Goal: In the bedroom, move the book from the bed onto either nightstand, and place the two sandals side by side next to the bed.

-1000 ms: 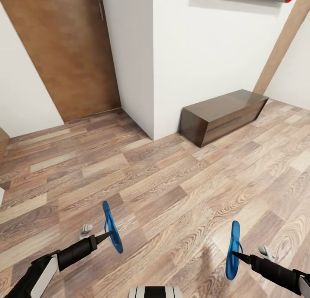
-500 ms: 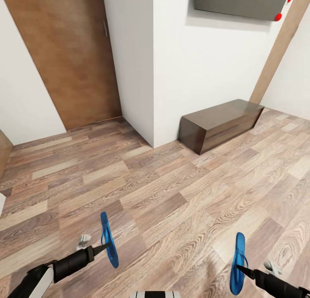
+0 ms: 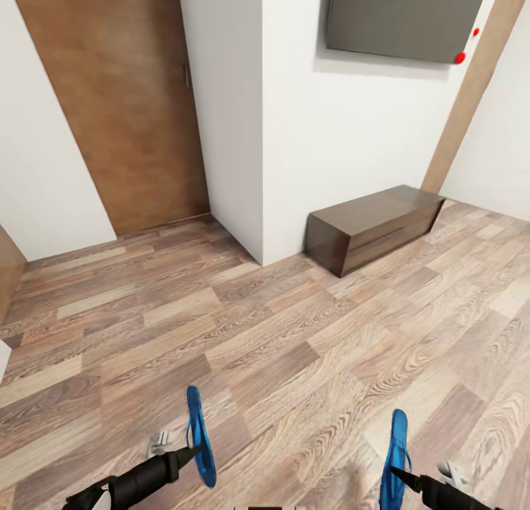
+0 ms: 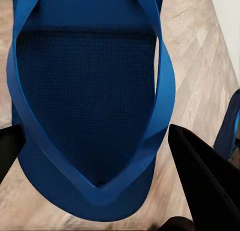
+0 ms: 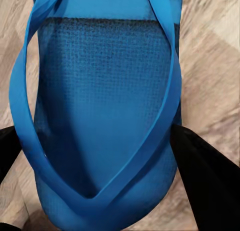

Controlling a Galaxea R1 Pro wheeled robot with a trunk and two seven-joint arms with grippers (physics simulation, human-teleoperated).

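Wood-plank floor (image 3: 294, 348), white walls, brown door (image 3: 125, 105), low dark bench (image 3: 372, 227) well ahead of both claws. Left claw (image 3: 193, 451) clamped on one blue sandal (image 3: 199, 435), held edge-up. Right claw (image 3: 396, 472) clamped on the other sandal (image 3: 394, 451), likewise upright above the floor.

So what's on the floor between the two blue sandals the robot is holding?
Nothing but bare wood floor. In the head view the left sandal and the right sandal hang apart, each held on edge, with plain planks between them.
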